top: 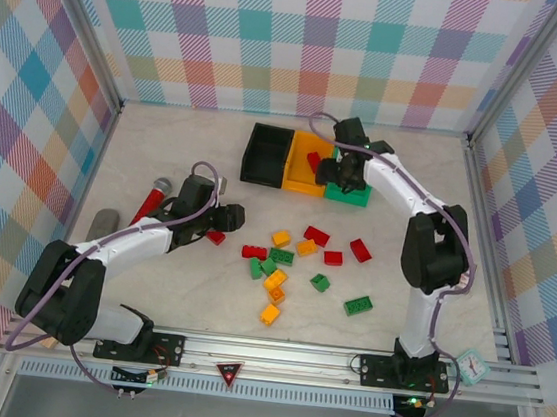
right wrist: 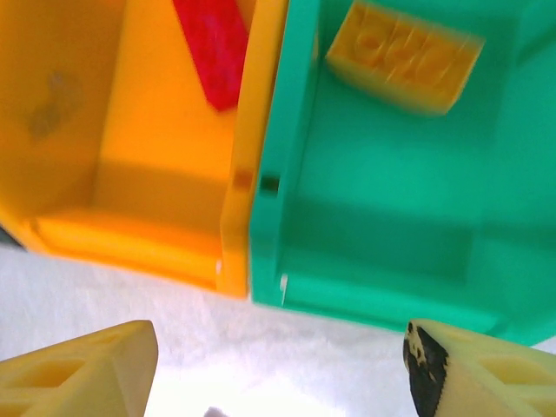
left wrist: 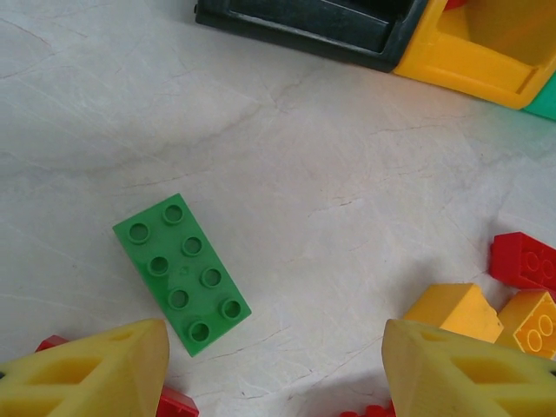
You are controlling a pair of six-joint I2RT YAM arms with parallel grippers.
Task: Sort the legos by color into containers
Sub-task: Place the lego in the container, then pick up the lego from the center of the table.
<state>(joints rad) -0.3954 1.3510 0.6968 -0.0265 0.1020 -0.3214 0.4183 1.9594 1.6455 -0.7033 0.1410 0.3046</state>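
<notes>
Yellow brick lies in the green bin by the table's far edge; right gripper above, jaws spread, empty. Left gripper jaws spread over a green brick mid-table. Judged: pick-up step; next, descend and pinch.

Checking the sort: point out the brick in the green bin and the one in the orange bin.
yellow brick [right wrist: 404,56]: right wrist view, middle of its upper face.
red brick [right wrist: 213,48]: right wrist view, middle of its visible face.

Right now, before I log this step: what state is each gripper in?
Left gripper: open, holding nothing.
Right gripper: open, holding nothing, at the green bin.
</notes>
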